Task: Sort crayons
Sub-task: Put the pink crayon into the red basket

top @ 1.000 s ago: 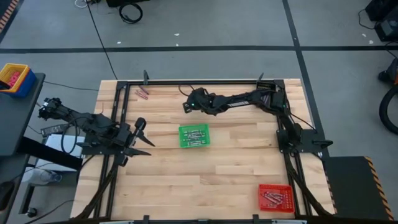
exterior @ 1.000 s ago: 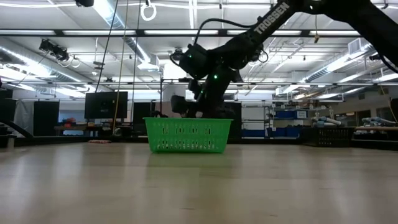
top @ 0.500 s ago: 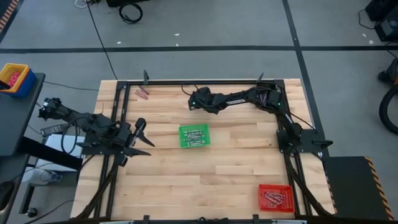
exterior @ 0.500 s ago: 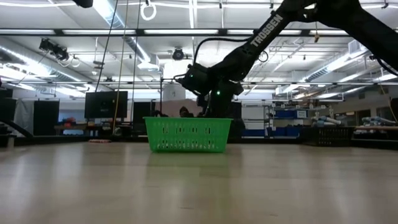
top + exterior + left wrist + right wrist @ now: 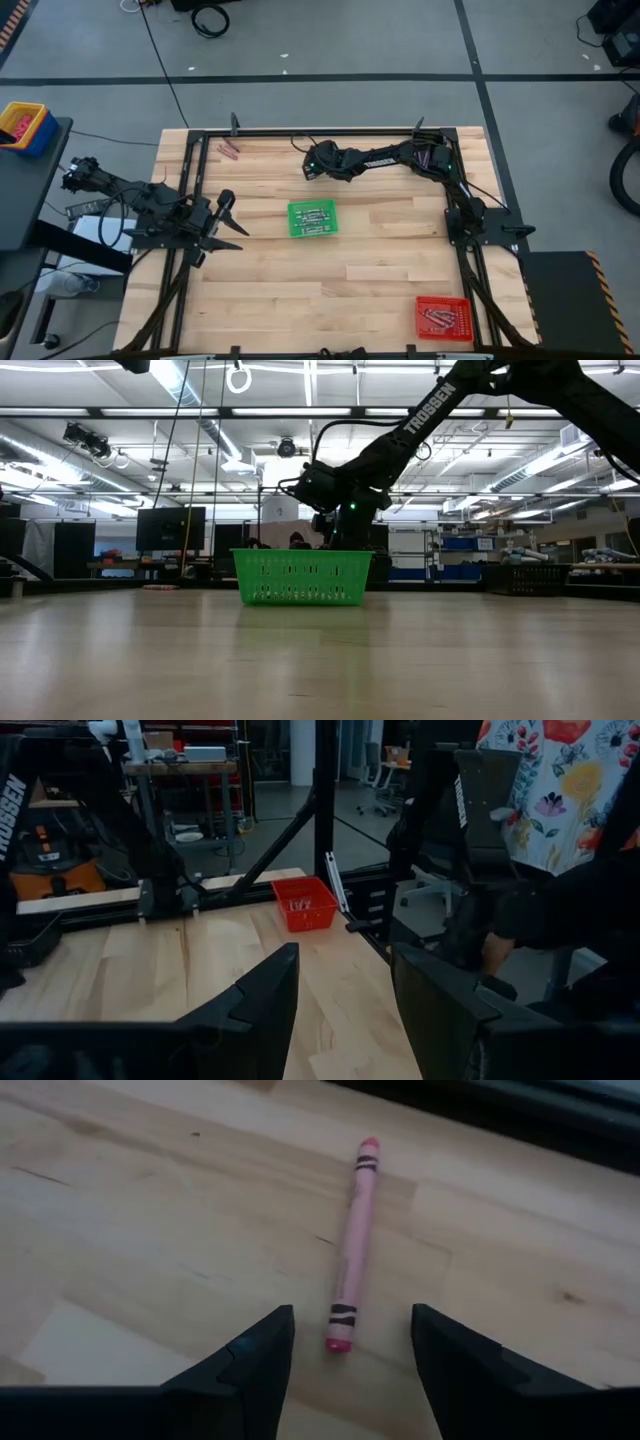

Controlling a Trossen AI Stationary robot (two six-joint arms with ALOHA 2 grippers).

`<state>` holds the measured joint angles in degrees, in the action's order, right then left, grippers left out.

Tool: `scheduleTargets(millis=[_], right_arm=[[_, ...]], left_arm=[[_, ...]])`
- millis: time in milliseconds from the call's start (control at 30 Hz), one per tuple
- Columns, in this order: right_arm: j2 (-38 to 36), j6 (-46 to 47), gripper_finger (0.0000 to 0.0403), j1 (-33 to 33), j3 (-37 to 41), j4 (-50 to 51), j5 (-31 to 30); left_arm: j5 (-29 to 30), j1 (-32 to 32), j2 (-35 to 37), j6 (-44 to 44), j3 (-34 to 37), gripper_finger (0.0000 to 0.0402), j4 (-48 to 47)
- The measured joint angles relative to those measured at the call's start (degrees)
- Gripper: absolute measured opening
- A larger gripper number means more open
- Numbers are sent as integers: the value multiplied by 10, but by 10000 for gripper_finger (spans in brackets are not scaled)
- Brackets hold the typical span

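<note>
The pink crayon (image 5: 351, 1245) lies flat on the bare wood of the desk (image 5: 380, 260), at the far side, beyond the green basket (image 5: 313, 218). Seen from my right wrist, it runs lengthwise away from the camera, its near end just ahead of the gap between the two fingers. It is a thin pink stick in a paper wrapper with dark bands near each end, lying nearly square across the wood grain.

My right gripper (image 5: 345, 1355) hovers over it with fingers spread wide, holding nothing. To pick it up well, I judge I should keep the wrist as it is, so the fingers close across the stick rather than along it, centre on the middle of the wrapper, and come down until the tips nearly brush the wood. A round stick like this may roll if one finger touches first.

A few more reddish crayons (image 5: 229, 150) lie near the far left corner. The red basket (image 5: 442, 317) sits at the near right corner with crayons in it.

My left gripper (image 5: 340, 1010) waits at the left edge, fingers apart, empty.
</note>
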<state>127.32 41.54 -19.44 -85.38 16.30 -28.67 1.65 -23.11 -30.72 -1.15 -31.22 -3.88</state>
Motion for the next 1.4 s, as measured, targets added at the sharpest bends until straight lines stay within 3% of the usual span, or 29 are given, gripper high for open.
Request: scheduleTargets(millis=[100,367,733,1100,1400], right_arm=[[-5,3,207,-11,-3,27,43],[-5,-50,192,-20,-3,41,59],[-2,-69,110,-17,-1,22,73],[-6,-53,58,-15,0,24,79],[-94,-28,46,34,4,197,125]], left_arm=[[0,0,0,0,0,173,-1],[0,0,0,0,0,173,-2],[0,0,0,0,0,173,-2],[0,0,0,-2,0,173,-3],[0,0,0,-2,0,173,-16]])
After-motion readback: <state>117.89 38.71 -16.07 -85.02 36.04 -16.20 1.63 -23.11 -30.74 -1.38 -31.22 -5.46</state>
